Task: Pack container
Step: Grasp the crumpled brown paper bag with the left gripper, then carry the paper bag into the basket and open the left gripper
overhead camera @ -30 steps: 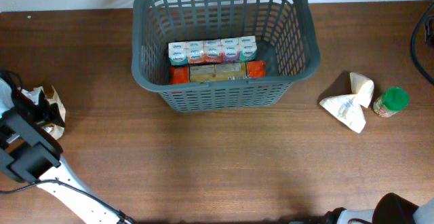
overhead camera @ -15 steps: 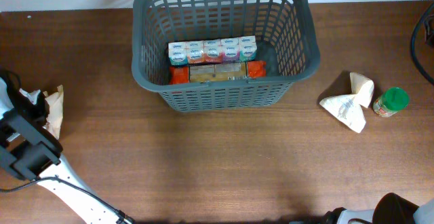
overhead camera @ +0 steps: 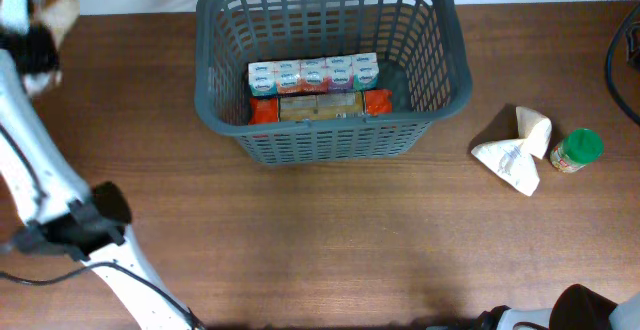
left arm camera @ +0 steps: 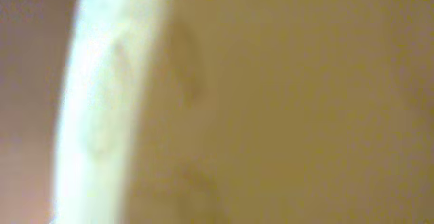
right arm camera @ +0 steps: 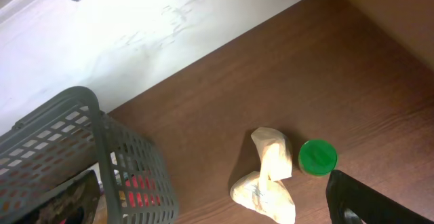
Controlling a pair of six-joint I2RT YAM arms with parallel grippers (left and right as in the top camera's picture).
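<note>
The container (overhead camera: 330, 140) is a dark grey slotted basket at the back middle of the table, its corner also in the right wrist view (right arm camera: 129, 156). A row of small cartons (overhead camera: 314, 73), an orange pack (overhead camera: 264, 110) and a tan box (overhead camera: 318, 106) lie in it. My left gripper (overhead camera: 32, 38) is raised at the far left back, blurred, shut on a crumpled tan paper packet (overhead camera: 52, 6). That packet (left arm camera: 271, 102) fills the left wrist view. My right gripper (right arm camera: 213, 214) hangs open and empty above the table's right side, both dark fingers (right arm camera: 363, 197) showing.
A cream crumpled bag (overhead camera: 515, 150) and a small green-lidded jar (overhead camera: 576, 150) lie on the table right of the basket; the right wrist view shows the bag (right arm camera: 268, 176) and jar (right arm camera: 317, 157) too. A white wall (right arm camera: 135, 41) runs behind the table.
The left gripper closed on the tan packet at the table's left edge, then rose with it toward the back left. The right arm held still.
</note>
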